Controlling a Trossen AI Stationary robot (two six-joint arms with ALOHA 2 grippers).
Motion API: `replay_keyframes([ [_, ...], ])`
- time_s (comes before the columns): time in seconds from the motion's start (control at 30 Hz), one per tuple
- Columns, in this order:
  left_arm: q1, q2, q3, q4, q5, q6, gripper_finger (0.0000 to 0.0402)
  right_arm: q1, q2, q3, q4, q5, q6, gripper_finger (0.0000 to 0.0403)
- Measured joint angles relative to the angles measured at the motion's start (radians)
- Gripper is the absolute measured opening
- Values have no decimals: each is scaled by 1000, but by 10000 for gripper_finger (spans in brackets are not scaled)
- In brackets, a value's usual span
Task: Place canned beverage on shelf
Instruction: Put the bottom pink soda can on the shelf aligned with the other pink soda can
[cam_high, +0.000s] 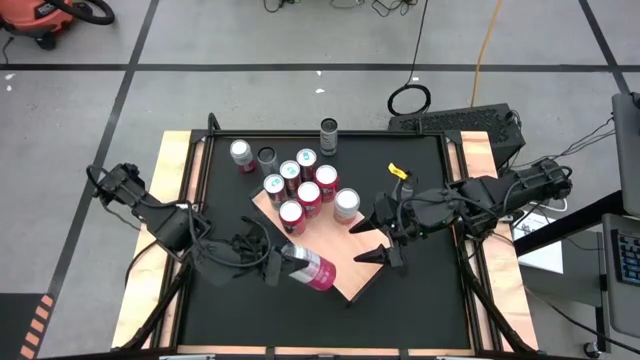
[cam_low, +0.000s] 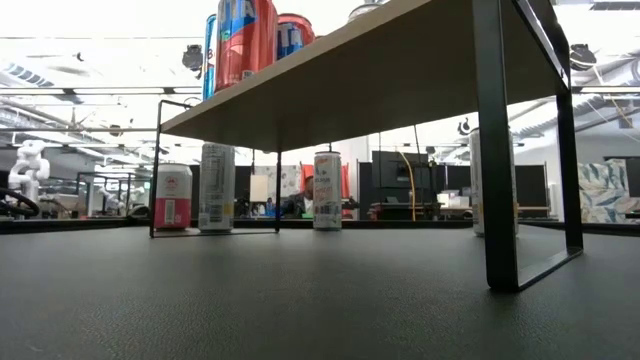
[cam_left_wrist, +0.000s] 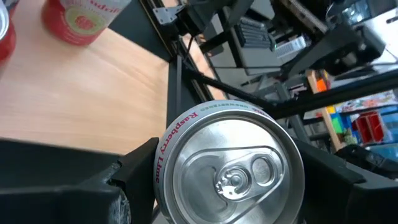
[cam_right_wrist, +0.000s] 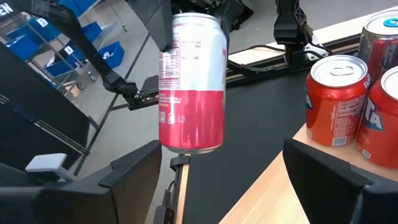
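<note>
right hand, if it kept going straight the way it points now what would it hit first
Probably the pink and white can held by the left hand. It sits dead ahead of the open right hand, above the shelf edge, though depth is unclear.

Table (cam_high: 420, 300): black top with wooden strips along its edges. Carries the shelf (cam_high: 345, 265), a pale wood slab on thin black legs, set at an angle near the middle. On the slab: 7 upright cans (cam_high: 308, 193), clustered at its far end, mostly red. Directly on the table beyond the shelf: 3 upright cans (cam_high: 243, 154).
</note>
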Motion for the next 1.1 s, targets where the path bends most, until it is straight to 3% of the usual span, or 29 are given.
replay_keyframes([
  [0.27, 29, 0, 0, 32, 2, 0, 283, 0, 0, 0, 20, 0, -9, 315],
  [0.6, 51, 0, 0, 71, 2, -1, 283, -8, 0, 0, 24, -1, -22, 362],
  [1.1, 114, 0, 0, 103, 13, -28, 283, -9, 44, 0, 30, -2, -113, 363],
])
